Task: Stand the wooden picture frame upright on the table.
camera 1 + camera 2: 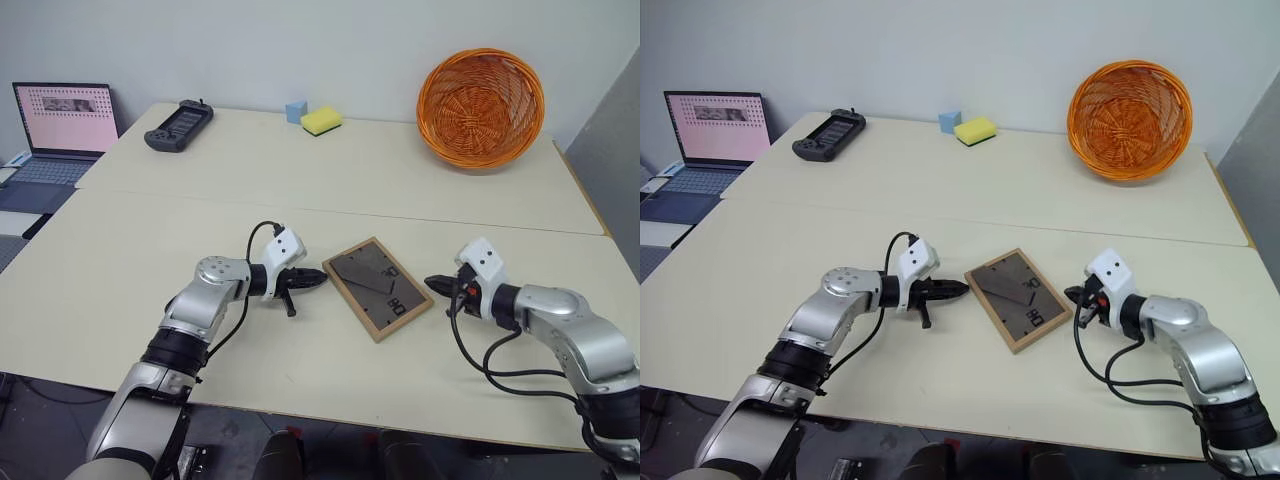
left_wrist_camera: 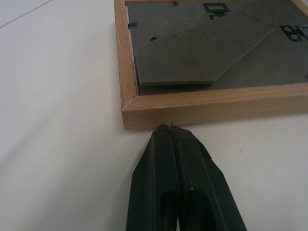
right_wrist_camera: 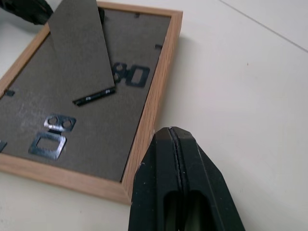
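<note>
Wooden picture frame (image 1: 378,287) flat, grey board up | left pincer (image 1: 322,280) clenched | right pincer (image 1: 430,283) clenched

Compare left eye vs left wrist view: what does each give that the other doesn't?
Left eye alone: the orange basket, laptop, yellow sponge, black controller, and the right gripper beside the wooden picture frame.

Left wrist alone: the shut left gripper right at the frame's wooden edge, plus the prop leg close up.

Both: the frame lying back-side up on the table.
</note>
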{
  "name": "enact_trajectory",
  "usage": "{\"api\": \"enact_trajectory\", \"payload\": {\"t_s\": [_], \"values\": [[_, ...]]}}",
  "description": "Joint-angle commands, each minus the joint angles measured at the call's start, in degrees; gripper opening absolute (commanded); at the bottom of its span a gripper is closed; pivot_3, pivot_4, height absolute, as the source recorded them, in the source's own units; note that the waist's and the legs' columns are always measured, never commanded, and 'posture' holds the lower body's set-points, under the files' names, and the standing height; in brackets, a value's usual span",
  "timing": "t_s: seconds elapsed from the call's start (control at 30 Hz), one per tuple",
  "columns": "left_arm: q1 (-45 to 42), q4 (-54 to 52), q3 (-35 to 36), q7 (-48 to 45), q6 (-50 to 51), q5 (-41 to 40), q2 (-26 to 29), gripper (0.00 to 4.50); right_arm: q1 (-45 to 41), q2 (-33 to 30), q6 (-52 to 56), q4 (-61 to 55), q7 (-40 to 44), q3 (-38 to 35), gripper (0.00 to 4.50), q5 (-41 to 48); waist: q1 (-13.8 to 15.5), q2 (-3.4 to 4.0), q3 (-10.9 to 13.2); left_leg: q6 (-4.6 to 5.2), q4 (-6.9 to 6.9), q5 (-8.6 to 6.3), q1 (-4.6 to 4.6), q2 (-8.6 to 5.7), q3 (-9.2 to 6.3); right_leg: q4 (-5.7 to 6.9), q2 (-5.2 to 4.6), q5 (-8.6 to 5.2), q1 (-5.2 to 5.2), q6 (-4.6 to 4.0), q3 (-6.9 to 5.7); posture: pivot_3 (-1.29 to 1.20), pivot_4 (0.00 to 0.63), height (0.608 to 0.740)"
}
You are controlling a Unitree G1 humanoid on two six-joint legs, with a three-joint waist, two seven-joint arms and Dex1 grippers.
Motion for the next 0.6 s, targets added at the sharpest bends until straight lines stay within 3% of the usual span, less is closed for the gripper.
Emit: {"api": "enact_trajectory", "payload": {"t_s": [0.03, 0.37, 0.6], "values": [[-1.91, 0.22, 0.06, -1.74, -1.96, 0.45, -0.72, 0.02, 2.39, -0.09, -0.25, -3.17, -0.57, -0.86, 0.00, -0.20, -0.05, 0.00, 0.00, 0.00, 0.01, 0.00, 0.00, 0.00, 0.01, 0.00, 0.00, 0.00, 0.00, 0.00, 0.01, 0.00, 0.150, 0.740], [-2.37, 0.51, 0.99, -2.73, -1.66, 0.92, -0.92, 0.02, 0.79, 2.29, -2.00, 0.19, -2.01, -0.17, 0.00, -1.84, -0.15, 0.00, 0.00, 0.00, 0.03, 0.01, 0.01, -0.01, -0.01, 0.04, 0.00, 0.00, 0.01, 0.00, 0.00, 0.00, 0.150, 0.740], [-4.87, 5.84, 0.58, -1.38, -4.26, 2.50, -2.97, 0.02, 0.88, 4.81, 3.24, -6.64, -2.49, 0.00, 0.00, 0.99, -0.10, 0.00, 0.00, 0.00, 0.03, 0.01, 0.01, -0.02, -0.03, 0.05, 0.00, 0.00, 0.01, 0.00, -0.01, 0.00, 0.150, 0.740]]}}
